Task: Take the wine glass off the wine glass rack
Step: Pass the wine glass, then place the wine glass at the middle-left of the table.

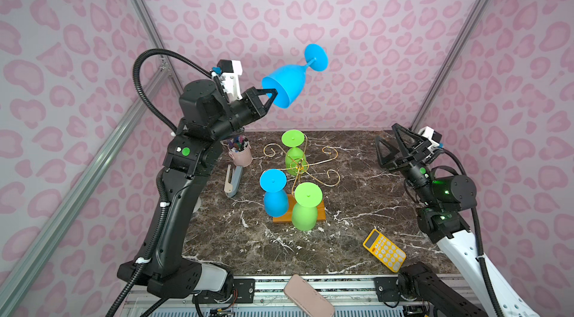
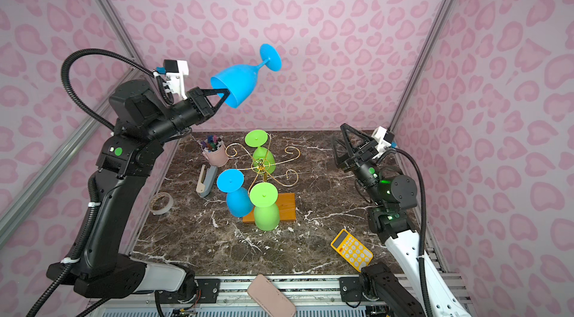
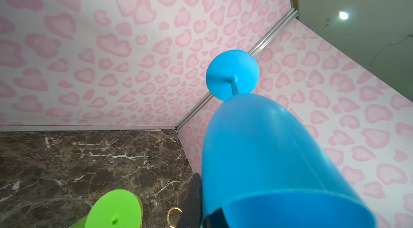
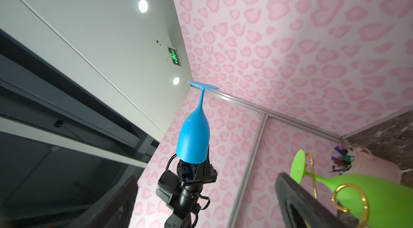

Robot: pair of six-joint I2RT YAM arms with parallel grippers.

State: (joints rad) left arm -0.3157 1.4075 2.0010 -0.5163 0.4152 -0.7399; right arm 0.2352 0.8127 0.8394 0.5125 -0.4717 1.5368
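Wine glass [image 1: 287, 85], blue, juts foot-up from the left claw [image 1: 275, 97] pinching its rim; right claw [image 1: 386, 133] gapes empty.

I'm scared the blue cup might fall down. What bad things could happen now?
1. The left gripper pinches only the rim of the blue wine glass, which is high up and tilted. It might slip out and drop.
2. If it falls, it could hit the wine glass rack or the glasses hanging on it.
3. The right gripper is open beside the rack and might bump a gold arm if it reaches in.
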